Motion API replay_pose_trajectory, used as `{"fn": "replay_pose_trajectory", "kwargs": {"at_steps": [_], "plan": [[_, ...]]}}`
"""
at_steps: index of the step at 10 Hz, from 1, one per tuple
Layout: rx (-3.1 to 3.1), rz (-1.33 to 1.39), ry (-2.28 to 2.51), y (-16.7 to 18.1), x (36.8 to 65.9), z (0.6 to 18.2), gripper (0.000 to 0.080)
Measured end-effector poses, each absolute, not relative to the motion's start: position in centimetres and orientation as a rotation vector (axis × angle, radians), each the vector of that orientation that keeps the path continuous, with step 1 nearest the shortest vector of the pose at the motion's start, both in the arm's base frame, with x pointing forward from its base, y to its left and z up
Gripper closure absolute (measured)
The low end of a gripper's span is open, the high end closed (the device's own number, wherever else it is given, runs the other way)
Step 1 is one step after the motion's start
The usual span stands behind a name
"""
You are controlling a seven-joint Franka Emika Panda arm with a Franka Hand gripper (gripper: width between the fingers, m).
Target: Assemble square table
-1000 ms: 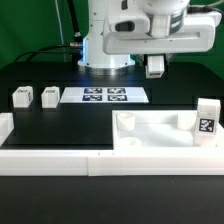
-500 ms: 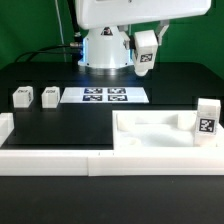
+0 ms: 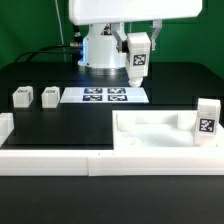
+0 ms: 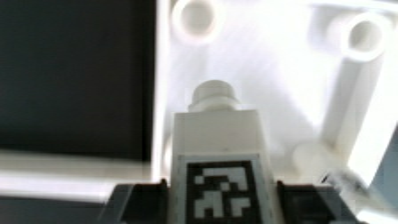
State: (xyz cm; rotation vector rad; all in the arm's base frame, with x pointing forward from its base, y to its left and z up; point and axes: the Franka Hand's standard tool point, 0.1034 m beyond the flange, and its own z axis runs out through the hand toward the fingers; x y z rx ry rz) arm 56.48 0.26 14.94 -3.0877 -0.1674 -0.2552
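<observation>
My gripper (image 3: 137, 42) is shut on a white leg block (image 3: 137, 58), held high above the table with its tag facing the exterior camera. In the wrist view the leg (image 4: 222, 140) sits between the two dark fingers of the gripper (image 4: 222, 203), peg end pointing away. Below it lies the square table slab (image 4: 249, 60) with its round holes. The slab (image 3: 155, 128) rests at the exterior view's right, ribs up. Another tagged leg (image 3: 207, 120) stands upright at its right end. Two more leg blocks (image 3: 20, 96) (image 3: 48, 95) lie at the left.
The marker board (image 3: 105, 96) lies flat on the black table top, in front of the robot base (image 3: 100, 50). A long low white border wall (image 3: 60, 160) runs along the front edge and turns up at the left corner.
The gripper has carried the leg toward the exterior view's left and slightly higher, turning it so its tag faces the camera. Everything on the table stayed put.
</observation>
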Motion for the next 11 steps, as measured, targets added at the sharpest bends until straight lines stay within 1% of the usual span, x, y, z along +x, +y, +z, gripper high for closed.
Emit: {"fn": "replay_pose_trajectory", "kwargs": {"at_steps": [1,2,4,5,7,9,11], "plan": [[-3.093,-0.349,-0.163,-0.8,58.7,14.8,0.0509],[-3.106,-0.519,-0.164,-1.6,60.4,14.6,0.0509],[-3.13,-0.698,-0.178,-2.7,60.0,14.6,0.0509],[-3.136,-0.732,-0.175,-3.0,59.9,14.4,0.0509],[-3.136,-0.71,-0.177,-2.8,59.7,14.2,0.0509],[-3.141,-0.695,-0.194,-1.7,58.9,12.3,0.0509],[-3.121,-0.674,-0.193,-1.0,60.4,11.1,0.0509]]}}
